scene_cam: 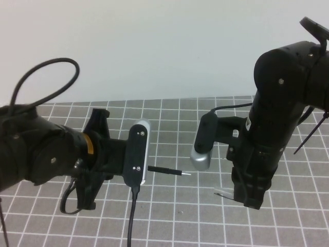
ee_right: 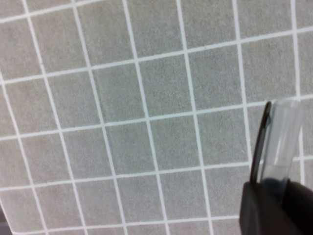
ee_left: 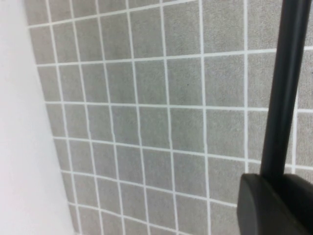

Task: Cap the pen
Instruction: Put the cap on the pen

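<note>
2 arms, 1 pen, 1 cap: lined up, not yet joined

2 grippers up off the gridded mat (scene_cam: 175, 216), facing each other across a gap. Left gripper (scene_cam: 145, 169) on the left of the high view, mostly hidden behind its wrist camera, pinching the pen (scene_cam: 165, 171) by its barrel; same hold confirmed in the left wrist view, where the dark barrel (ee_left: 283, 93) runs out of the closed fingers (ee_left: 274, 205). Pen held level above the mat, silver tip pointing toward the right arm. Right gripper (scene_cam: 232, 194) lower and nearer the camera, pressed onto the clear cap (ee_right: 283, 142) at its closed end, open mouth away from the fingers (ee_right: 274, 205), dark clip along 1 side; in the high view only a pale sliver of cap (scene_cam: 222, 193) pokes out toward the left.

Step in hand, by judgement: alignment before insertion. Tip and cap mouth well apart, and cap sitting below the pen's line. Next move likely calls for raising or re-aiming the cap until mouth and tip share 1 axis, then closing the gap straight along it with a firm push to seat. Main risk: a small angular miss, tip striking the rim and sliding in the grip.

Count: 1 pen, 1 cap, 2 grippers, 1 mat.
</note>
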Robot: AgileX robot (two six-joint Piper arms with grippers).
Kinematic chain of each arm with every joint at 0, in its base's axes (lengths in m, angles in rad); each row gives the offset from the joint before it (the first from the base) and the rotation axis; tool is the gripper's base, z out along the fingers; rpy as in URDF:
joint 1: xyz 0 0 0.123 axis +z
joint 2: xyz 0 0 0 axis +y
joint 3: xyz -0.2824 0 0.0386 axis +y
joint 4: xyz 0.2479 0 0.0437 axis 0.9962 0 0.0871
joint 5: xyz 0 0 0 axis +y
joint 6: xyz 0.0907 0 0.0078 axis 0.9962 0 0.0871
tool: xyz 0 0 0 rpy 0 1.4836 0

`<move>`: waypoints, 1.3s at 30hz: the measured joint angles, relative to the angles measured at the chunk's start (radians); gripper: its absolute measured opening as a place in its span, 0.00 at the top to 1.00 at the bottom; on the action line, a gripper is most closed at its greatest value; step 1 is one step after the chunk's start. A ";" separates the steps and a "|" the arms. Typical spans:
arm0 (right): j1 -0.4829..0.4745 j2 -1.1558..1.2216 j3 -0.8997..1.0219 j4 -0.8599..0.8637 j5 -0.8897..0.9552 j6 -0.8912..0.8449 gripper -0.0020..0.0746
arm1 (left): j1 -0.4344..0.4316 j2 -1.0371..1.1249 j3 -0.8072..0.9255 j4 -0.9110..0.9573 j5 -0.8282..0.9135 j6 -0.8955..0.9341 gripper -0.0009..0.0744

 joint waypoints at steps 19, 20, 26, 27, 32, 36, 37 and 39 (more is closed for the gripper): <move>0.000 0.000 0.002 0.087 0.000 -0.027 0.90 | 0.000 -0.279 0.371 0.096 -0.456 0.012 0.94; 0.000 0.000 0.002 0.098 0.000 -0.029 0.90 | 0.000 -0.288 0.391 0.113 -0.474 0.012 0.94; 0.000 0.000 0.002 0.130 0.000 -0.029 0.90 | 0.000 -0.313 0.500 0.219 -0.603 0.012 0.94; 0.000 0.000 0.006 0.135 0.000 -0.027 0.90 | 0.000 -0.313 0.505 0.219 -0.627 0.012 0.94; 0.023 0.000 0.061 0.167 0.000 -0.022 0.90 | 0.000 -0.313 0.506 0.221 -0.710 0.012 0.94; 0.033 0.000 0.083 0.188 0.000 -0.022 0.90 | 0.000 -0.313 0.506 0.221 -0.719 0.012 0.94; 0.033 -0.002 0.083 0.191 0.000 -0.022 0.90 | 0.000 -0.313 0.506 0.221 -0.719 0.012 0.94; 0.033 -0.003 0.083 0.204 0.000 -0.022 0.90 | 0.000 -0.313 0.506 0.221 -0.714 0.012 0.94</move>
